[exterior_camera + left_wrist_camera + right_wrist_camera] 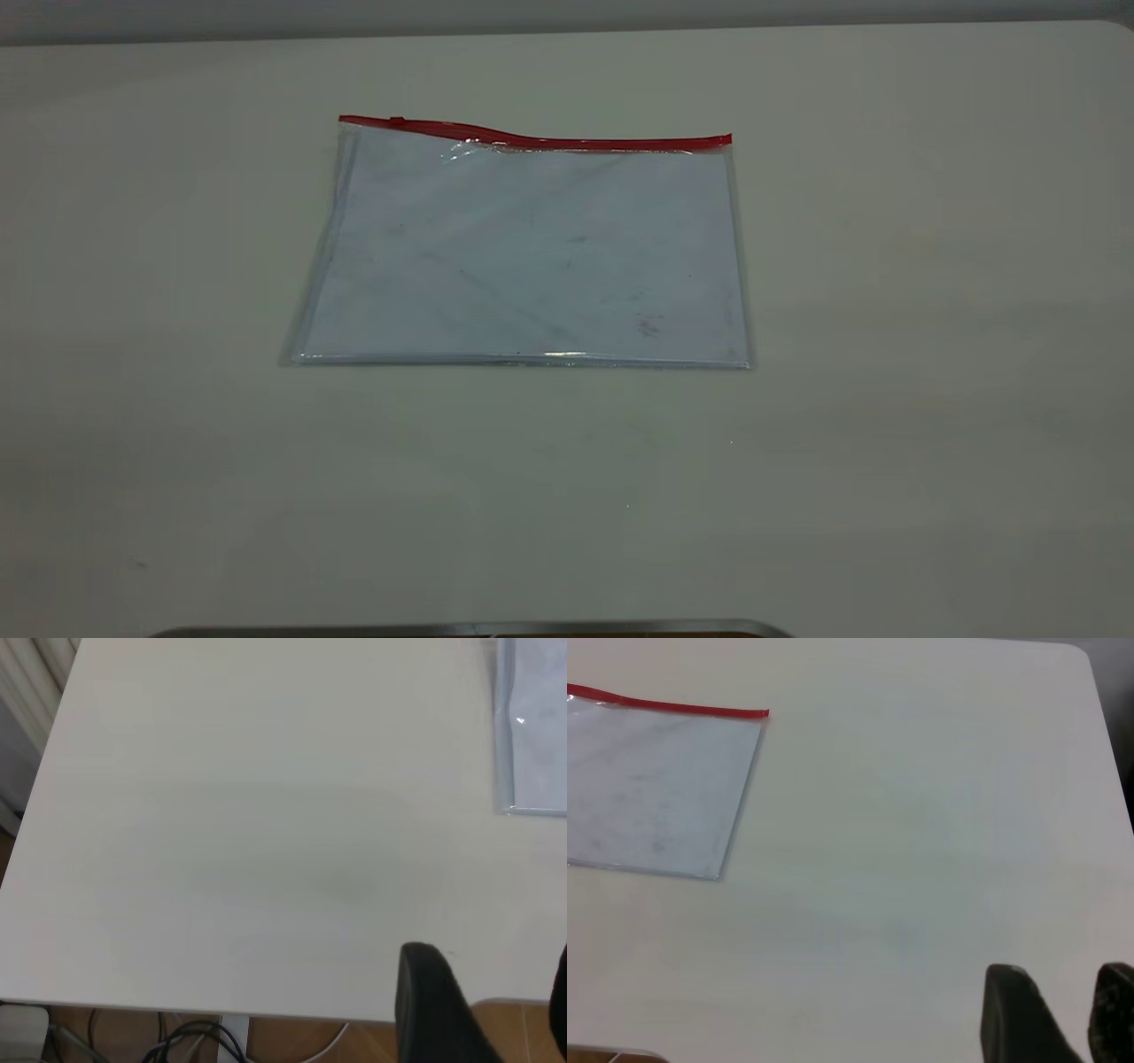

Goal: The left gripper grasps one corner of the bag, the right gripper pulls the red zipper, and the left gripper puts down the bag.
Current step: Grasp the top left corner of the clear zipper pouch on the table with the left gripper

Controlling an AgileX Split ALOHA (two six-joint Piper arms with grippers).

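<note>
The bag [523, 248] lies flat on the white table, a clear bluish scuffed pouch. The red zipper [549, 140] runs along its far long edge, with the small slider tab [396, 120] near the left end. A red-strip corner [729, 142] sits at the right end. Neither gripper shows in the exterior view. The left gripper [492, 992] is open and empty over the table's edge, far from the bag [536, 726]. The right gripper [1063, 1010] is open and empty, well away from the bag [656, 788] and its zipper [673, 706].
The rim of a cutout in the table shows at the near edge of the exterior view. The left wrist view shows the table edge [177, 1008] with cables and wooden floor below. The right wrist view shows the table's rounded corner [1081, 651].
</note>
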